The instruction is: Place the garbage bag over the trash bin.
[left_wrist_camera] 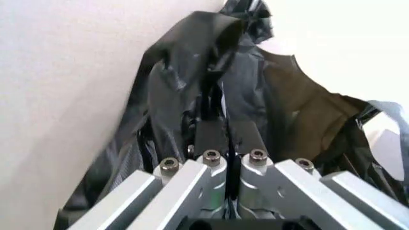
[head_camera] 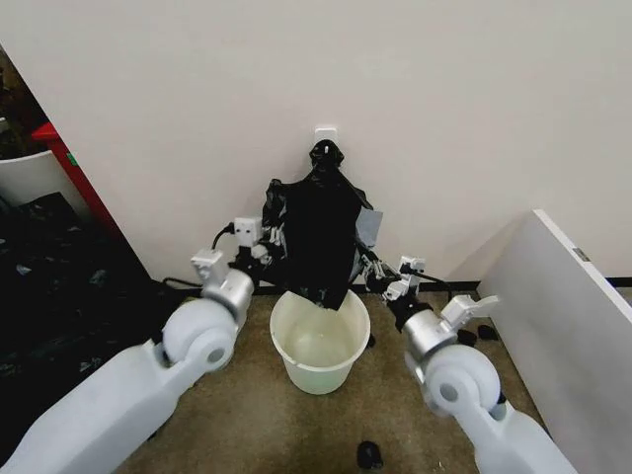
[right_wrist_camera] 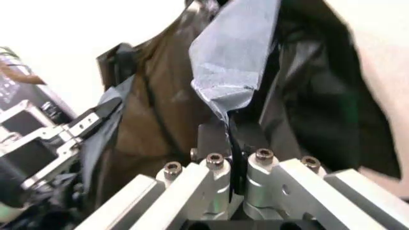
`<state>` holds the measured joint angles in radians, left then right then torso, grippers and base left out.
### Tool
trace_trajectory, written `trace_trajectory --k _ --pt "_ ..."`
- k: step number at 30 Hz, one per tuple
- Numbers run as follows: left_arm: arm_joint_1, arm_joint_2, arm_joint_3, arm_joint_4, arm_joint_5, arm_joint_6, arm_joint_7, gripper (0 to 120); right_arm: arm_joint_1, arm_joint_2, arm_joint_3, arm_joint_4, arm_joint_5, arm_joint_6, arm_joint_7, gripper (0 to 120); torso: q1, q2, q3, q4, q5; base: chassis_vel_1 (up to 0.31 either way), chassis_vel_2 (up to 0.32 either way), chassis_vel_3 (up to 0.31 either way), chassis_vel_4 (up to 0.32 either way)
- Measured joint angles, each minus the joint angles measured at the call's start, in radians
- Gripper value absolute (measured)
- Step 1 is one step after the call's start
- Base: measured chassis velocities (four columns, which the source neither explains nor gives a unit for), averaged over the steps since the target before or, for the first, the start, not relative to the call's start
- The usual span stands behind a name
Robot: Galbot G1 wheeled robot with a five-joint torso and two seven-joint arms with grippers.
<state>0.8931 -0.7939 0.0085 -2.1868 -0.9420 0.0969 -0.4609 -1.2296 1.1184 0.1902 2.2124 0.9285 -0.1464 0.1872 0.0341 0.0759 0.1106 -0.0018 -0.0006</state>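
Left wrist view puts the left gripper [left_wrist_camera: 225,136] at the centre, its two dark fingers [left_wrist_camera: 210,136] pressed together on a fold of the garbage bag [left_wrist_camera: 191,81] — clamped on the plastic, with no gap between them. The right wrist view shows the right gripper [right_wrist_camera: 228,139] in the same state, pinched shut on a thin edge of the bag where a pale, translucent flap rises from the grip. From the head view, both grippers hold the bag from either side — the left gripper [head_camera: 265,249] at its left edge, the right gripper [head_camera: 367,265] at its right edge. The garbage bag [head_camera: 321,232] hangs against a white wall [head_camera: 178,118], bunched at its top near a white wall fitting [head_camera: 326,133]. Its lower end dips to the rim of the trash bin [head_camera: 319,343], which stands upright and open on the brown floor [head_camera: 257,425], directly below the bag and between the two arms.
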Motion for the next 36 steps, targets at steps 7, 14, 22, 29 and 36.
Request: trace_trajectory --k 7,14,22,29,36 --pt "0.065 0.0 -0.012 -0.081 0.0 -0.002 0.001 0 -0.15 -0.001 0.02 0.127 -0.016 -0.021 0.015 0 0.0 0.0 0.0 -0.0008 0.0 0.0 0.0 0.0 0.0" --pt "0.104 -0.004 -0.009 -0.115 -0.023 0.01 -0.017 0 -0.248 -0.008 0.046 0.168 -0.04 -0.019 0.017 0 0.0 0.0 0.0 -0.0008 0.0 0.0 0.0 0.0 0.0" --pt "0.147 -0.015 0.003 -0.129 -0.03 0.02 -0.027 0 -0.342 -0.013 0.068 0.212 -0.052 -0.022 0.044 0 0.0 0.0 0.0 -0.0008 -0.0001 0.0 0.0 0.0 0.0" --pt "0.153 -0.014 0.002 -0.163 -0.045 0.029 -0.037 0 -0.361 -0.004 0.07 0.258 -0.032 -0.056 0.114 0 0.0 0.0 0.0 -0.0007 0.0001 0.0 0.0 0.0 0.0" --pt "0.107 -0.044 0.005 -0.154 -0.09 0.037 -0.05 0 -0.34 -0.02 0.149 0.291 0.043 -0.083 0.165 0 0.0 0.0 0.0 -0.0007 -0.0001 0.0 0.0 0.0 0.0"
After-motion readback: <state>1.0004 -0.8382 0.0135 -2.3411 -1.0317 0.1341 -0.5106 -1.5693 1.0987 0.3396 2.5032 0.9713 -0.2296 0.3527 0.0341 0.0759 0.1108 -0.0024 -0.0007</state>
